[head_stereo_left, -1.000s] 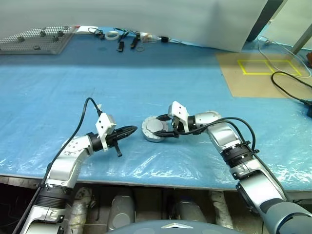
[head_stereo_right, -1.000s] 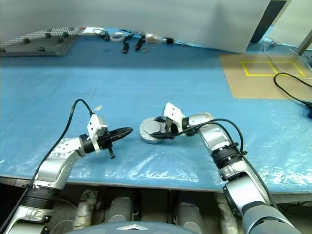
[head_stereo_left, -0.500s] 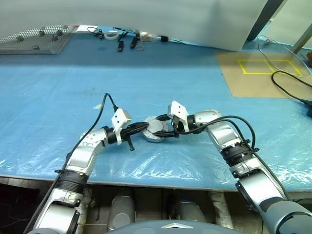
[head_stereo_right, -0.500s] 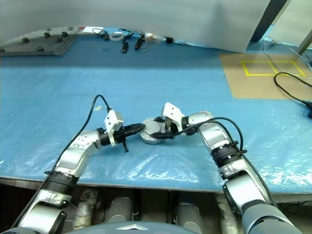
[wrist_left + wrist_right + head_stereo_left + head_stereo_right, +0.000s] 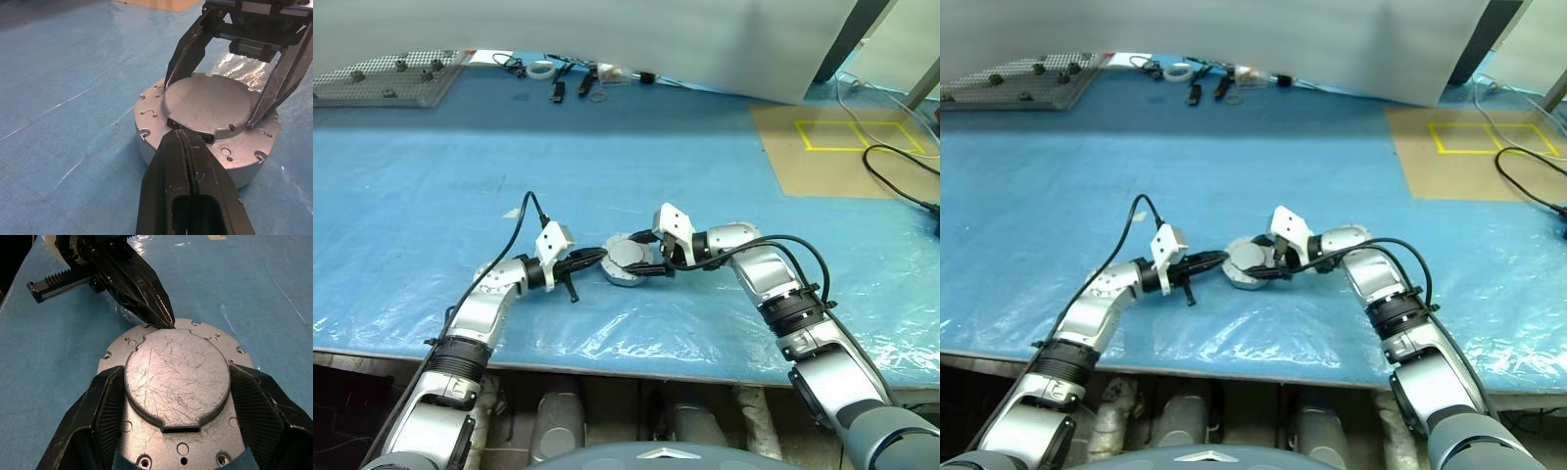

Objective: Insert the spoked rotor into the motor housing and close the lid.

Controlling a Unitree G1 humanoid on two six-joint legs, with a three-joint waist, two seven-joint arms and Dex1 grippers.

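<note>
Housing sits on the blue-covered bench, near the front edge, roughly centre of the head views. Lid is on top of it, plain scratched grey face up, seated inside the housing's flange ring; rotor not visible.

Right hand comes in from 3 o'clock of the housing, fingers spread wide and clamped on the lid's raised rim from opposite sides, one at each edge. It is grasping the lid.

Left hand comes in from 9 o'clock, fingers clenched together with nothing between them. Its tip touches the lid's edge at the small notch on the side facing the left arm, as the left wrist view shows.

Far end of the bench, around 11–12 o'clock: perforated plate, a tape roll and small tools. Tan board with yellow tape square at about 2 o'clock, black cable beside it.
</note>
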